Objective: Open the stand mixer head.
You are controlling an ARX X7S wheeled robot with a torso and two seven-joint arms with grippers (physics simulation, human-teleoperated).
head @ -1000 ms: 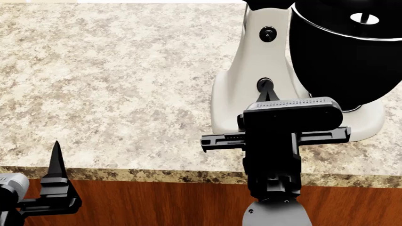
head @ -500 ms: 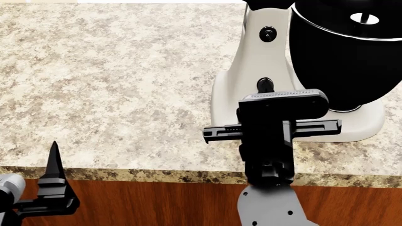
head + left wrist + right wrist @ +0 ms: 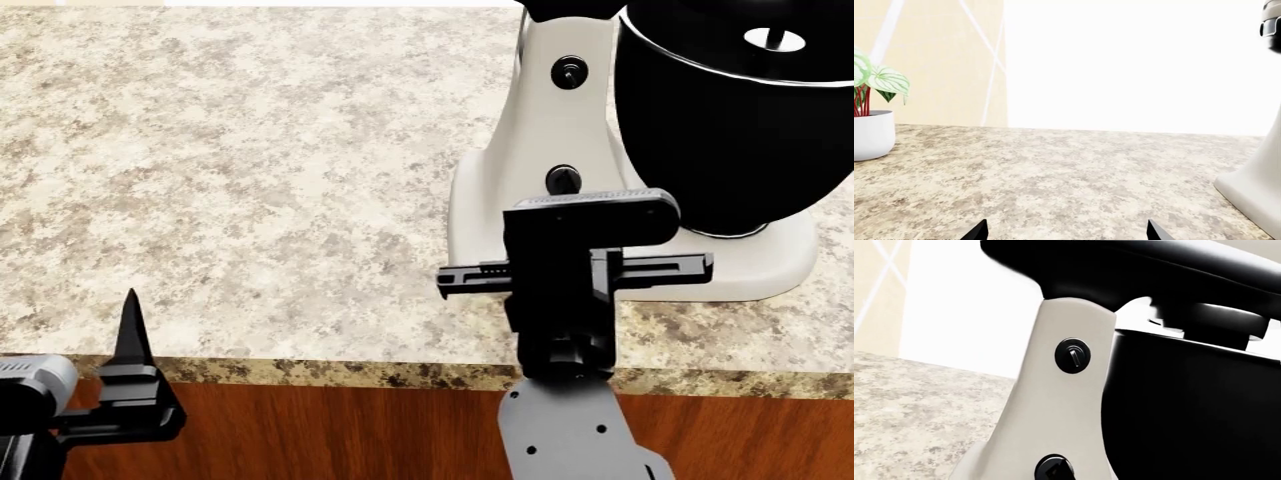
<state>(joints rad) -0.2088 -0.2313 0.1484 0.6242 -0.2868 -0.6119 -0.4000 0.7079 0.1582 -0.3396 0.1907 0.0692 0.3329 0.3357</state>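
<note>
The white stand mixer stands at the counter's right. Its column point(image 3: 554, 120) carries two black knobs point(image 3: 571, 70) and is beside the glossy black bowl point(image 3: 727, 120). The stand mixer head is mostly cut off in the head view. Its black underside point(image 3: 1134, 265) spans the top of the right wrist view. My right gripper point(image 3: 577, 205) is right in front of the lower knob point(image 3: 1054, 469), with its fingers hidden behind the wrist camera. My left gripper point(image 3: 1065, 232) is open and empty at the counter's front edge, far left of the mixer.
The speckled stone counter point(image 3: 240, 170) stretches left of the mixer, with a wooden cabinet front point(image 3: 334, 430) below its edge. A potted plant in a white pot point(image 3: 871, 132) stands at the counter's far end in the left wrist view.
My right gripper has moved forward and slightly left, closer to the mixer column's lower knob. My left gripper has shifted slightly.
</note>
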